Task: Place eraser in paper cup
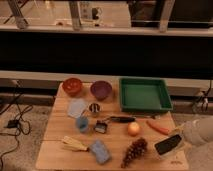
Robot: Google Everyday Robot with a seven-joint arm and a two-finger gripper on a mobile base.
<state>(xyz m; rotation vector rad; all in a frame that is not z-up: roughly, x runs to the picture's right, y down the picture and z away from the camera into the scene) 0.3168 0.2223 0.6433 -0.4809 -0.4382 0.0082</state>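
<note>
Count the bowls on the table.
2: an orange bowl back left, a purple bowl beside it. The gripper holds the eraser over the front right corner; no bowl seems hidden.

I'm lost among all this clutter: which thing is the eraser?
Find the wooden table's near right corner, where the robot's pale arm reaches in. The eraser sits tilted in its jaws there, right of the grapes: flat and near-black, unlike the blue block.
</note>
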